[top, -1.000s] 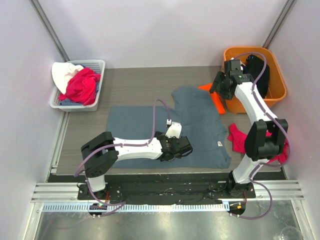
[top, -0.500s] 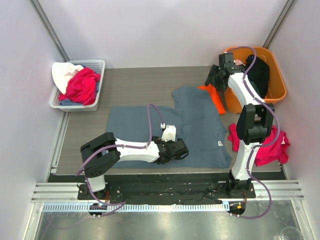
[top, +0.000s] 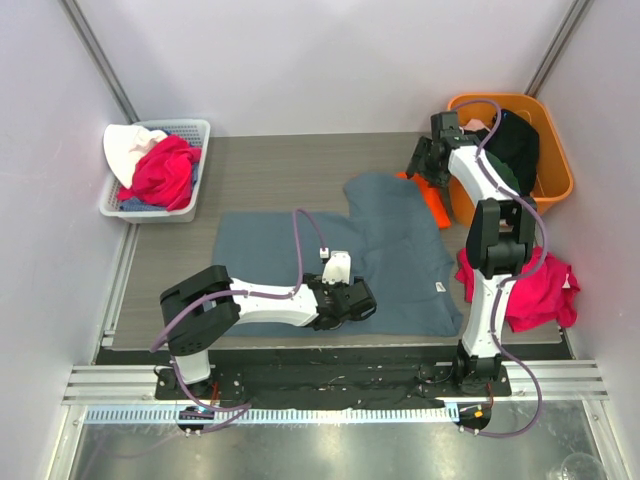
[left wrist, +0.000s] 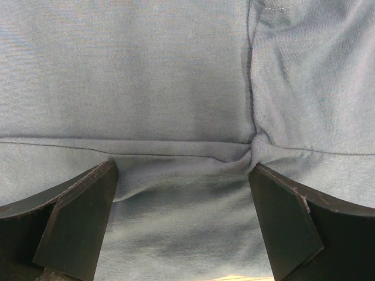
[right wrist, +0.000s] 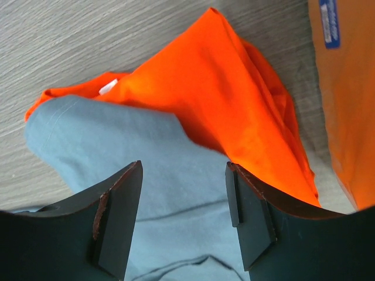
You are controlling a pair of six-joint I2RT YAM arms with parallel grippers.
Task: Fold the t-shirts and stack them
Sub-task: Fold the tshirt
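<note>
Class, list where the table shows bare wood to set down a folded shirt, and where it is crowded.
Free: the far strip between the white basket and the blue-grey shirt; the left strip beside that shirt. Crowded: right side, with orange shirt, orange tub, pink garment.

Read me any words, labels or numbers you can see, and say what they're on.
Nothing is legible.
Blue sticker on the orange tub: too blurred to read.
Small white tag on the blue-grey t-shirt: too small to read.
White tab on the orange t-shirt: no print visible.
</note>
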